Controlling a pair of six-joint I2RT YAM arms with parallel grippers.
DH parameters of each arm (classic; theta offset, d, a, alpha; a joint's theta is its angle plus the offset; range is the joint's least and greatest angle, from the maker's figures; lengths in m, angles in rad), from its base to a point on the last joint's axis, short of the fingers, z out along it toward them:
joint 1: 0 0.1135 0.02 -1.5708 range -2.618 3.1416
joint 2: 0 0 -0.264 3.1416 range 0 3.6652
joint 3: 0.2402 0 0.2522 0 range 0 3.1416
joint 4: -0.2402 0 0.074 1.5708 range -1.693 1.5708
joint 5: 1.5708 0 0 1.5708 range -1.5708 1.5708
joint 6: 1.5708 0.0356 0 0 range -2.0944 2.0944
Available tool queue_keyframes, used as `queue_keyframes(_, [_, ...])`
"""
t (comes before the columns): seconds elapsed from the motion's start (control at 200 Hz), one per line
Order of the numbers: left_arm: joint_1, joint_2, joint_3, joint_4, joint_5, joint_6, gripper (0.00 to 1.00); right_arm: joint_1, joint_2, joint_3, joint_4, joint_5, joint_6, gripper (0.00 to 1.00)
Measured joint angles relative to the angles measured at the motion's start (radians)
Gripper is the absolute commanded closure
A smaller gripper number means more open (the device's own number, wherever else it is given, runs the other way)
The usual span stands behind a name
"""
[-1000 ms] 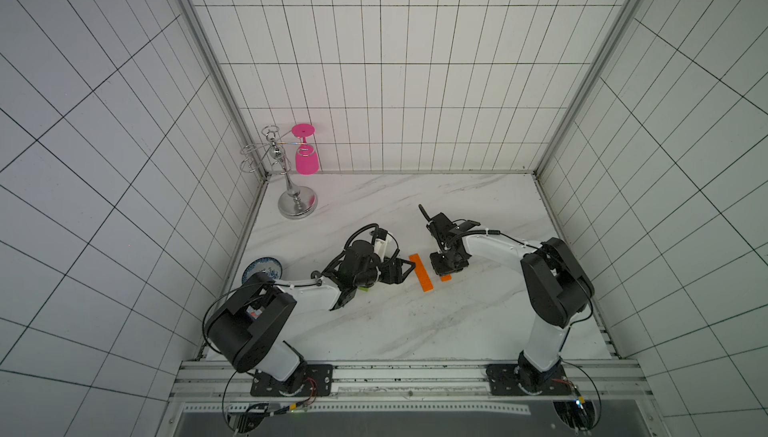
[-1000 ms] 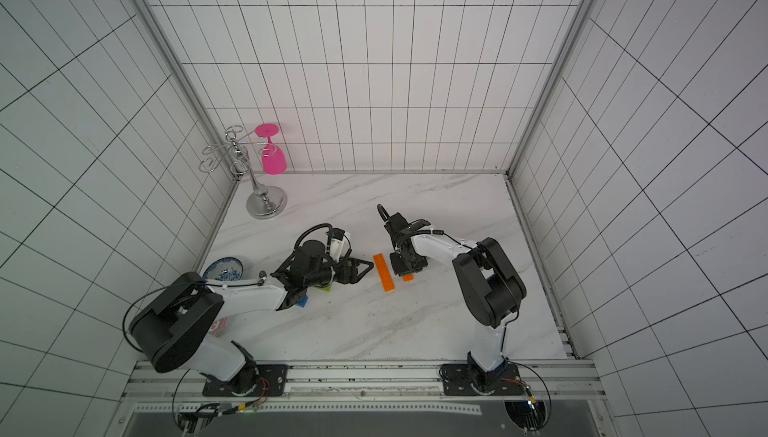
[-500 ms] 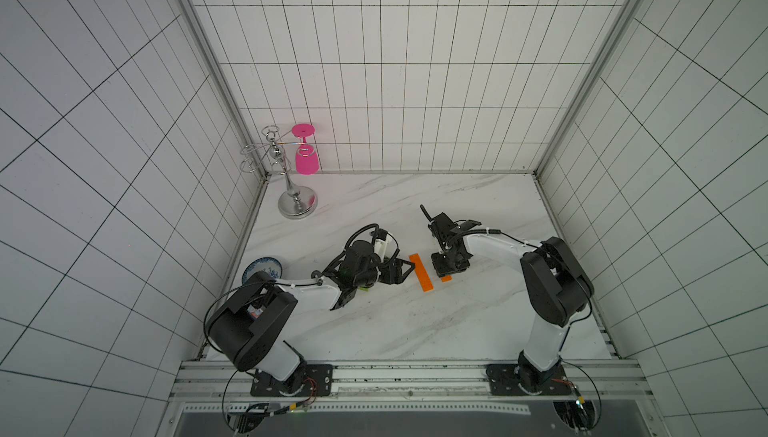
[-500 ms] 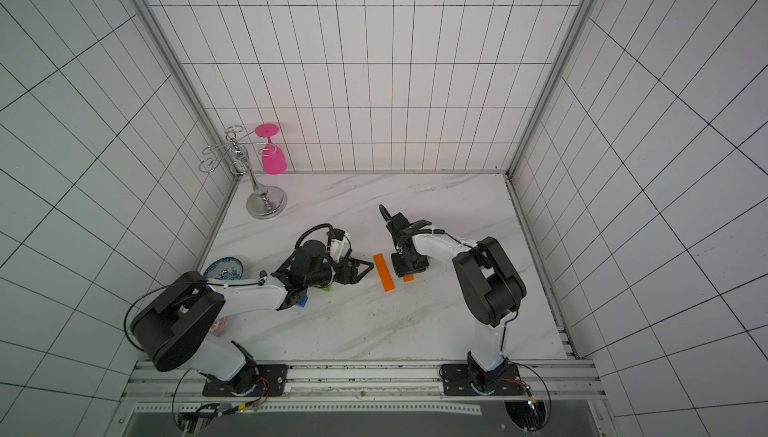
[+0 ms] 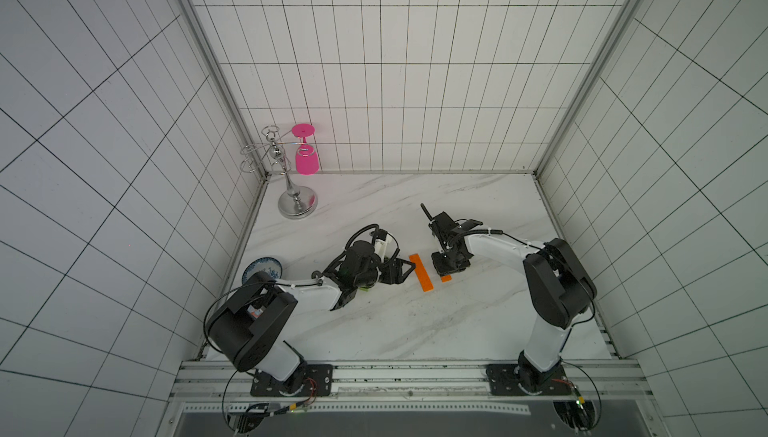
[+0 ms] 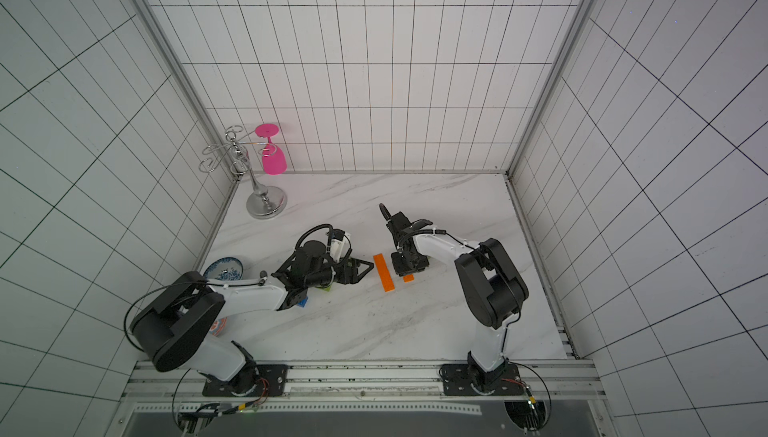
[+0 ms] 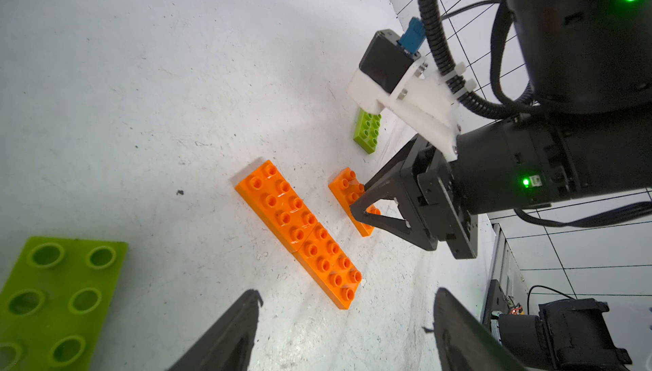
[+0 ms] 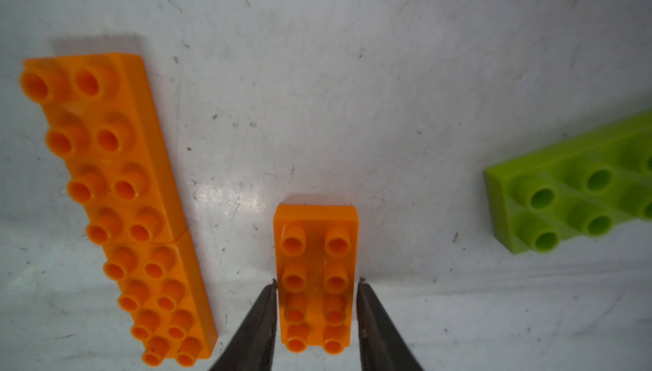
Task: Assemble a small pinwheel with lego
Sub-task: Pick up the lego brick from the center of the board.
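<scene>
- Pinwheel not assembled yet: so far only a strip of two orange bricks [image 7: 298,233], butted end to end and studs up on the marble table [image 5: 415,322] between the arms. Likely laid out as the base of the stem.
- Just beside that strip, apart from it and roughly parallel: third orange brick [image 8: 315,274], flat and studs up. Probably placed there to be lifted and pressed across the seam, locking the two together.
- Low over that brick: right gripper [image 8: 316,283], one finger along each long side near one end. Fingertips right at the brick's edges; cannot tell whether pressing or a hair clear. Taking it across the narrow width leaves the studs and the far end free for seating.
- Aimed at one end of the strip: left gripper [image 7: 347,295], fingers spread wide with nothing between them. Seemingly posted there to brace the strip against sliding during the press.
- Off to the sides, one lime-green brick [image 7: 53,298] near the left gripper and another lime-green brick [image 8: 578,189] on the right gripper's far side. Blade pieces, judged not needed until the stem holds.
- Peeping from under the left arm: blue brick [image 6: 304,301], presumably saved for the centre.
</scene>
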Motion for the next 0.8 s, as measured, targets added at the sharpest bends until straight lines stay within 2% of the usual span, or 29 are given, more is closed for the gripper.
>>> queue_keyframes(0.225, [0.0,0.0,0.0,0.0,0.0,0.0,0.21,0.0,0.0,0.0,0.0,-0.001,-0.001,0.68])
queue_keyframes(0.475, [0.0,0.0,0.0,0.0,0.0,0.0,0.21,-0.006,0.0,0.0,0.0,-0.008,0.0,0.68])
queue_keyframes(0.8, [0.0,0.0,0.0,0.0,0.0,0.0,0.21,-0.005,-0.001,0.003,-0.001,-0.007,0.0,0.76])
